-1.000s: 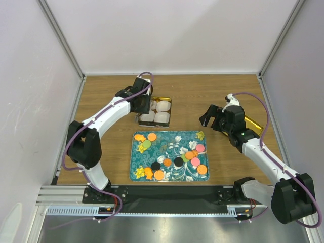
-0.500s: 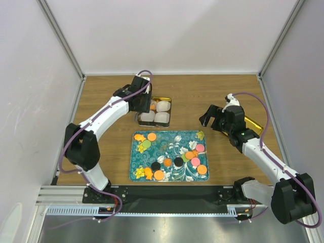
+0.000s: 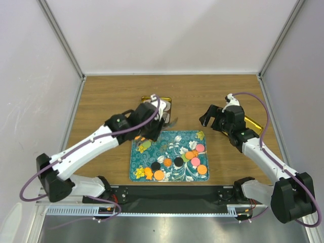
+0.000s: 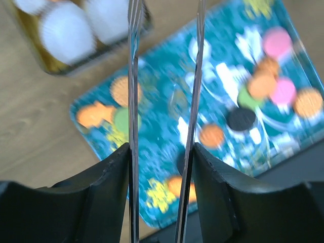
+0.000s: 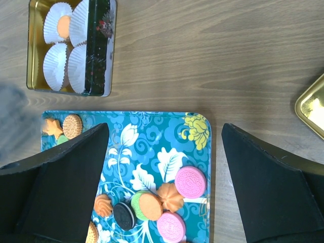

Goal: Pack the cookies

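Several cookies in orange, pink, black and green lie on the teal flowered tray. My left gripper hovers open and empty over the tray's far-left corner; in the left wrist view the tray and cookies are blurred below it. My right gripper is wide open and empty above the tray's far-right corner. In the right wrist view a pink cookie lies below. The gold tin holds white paper cups, one with an orange cookie.
The tin stands just beyond the tray, partly hidden by my left arm. A gold lid lies on the wooden table at the right, behind the right arm; its corner shows in the right wrist view. White walls enclose three sides.
My left arm has swung from above the tin toward the near side, and its gripper now sits over the tray's far-left corner. The right arm has not moved.
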